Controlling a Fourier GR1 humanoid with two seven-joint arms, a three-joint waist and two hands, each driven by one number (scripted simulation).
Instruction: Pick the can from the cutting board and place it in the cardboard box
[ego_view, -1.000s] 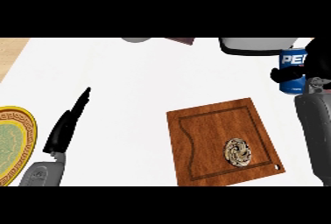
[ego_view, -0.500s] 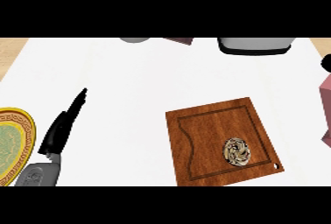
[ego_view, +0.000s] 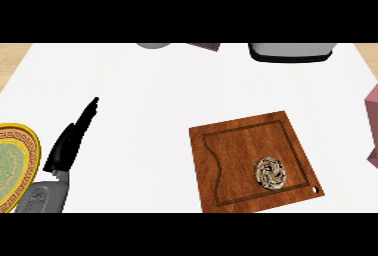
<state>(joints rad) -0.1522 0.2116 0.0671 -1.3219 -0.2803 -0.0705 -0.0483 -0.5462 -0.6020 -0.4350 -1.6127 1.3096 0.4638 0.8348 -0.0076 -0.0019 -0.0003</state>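
Judging the drop blind risks a miss: can and right hand are unseen; left hand (ego_view: 69, 146) rests straight-fingered, left of the cutting board (ego_view: 235, 167).

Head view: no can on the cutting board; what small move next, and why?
Probably bring the right hand into view: the cutting board holds no can, the left hand lies open at the left, and neither can nor right hand shows, so placement cannot be checked.
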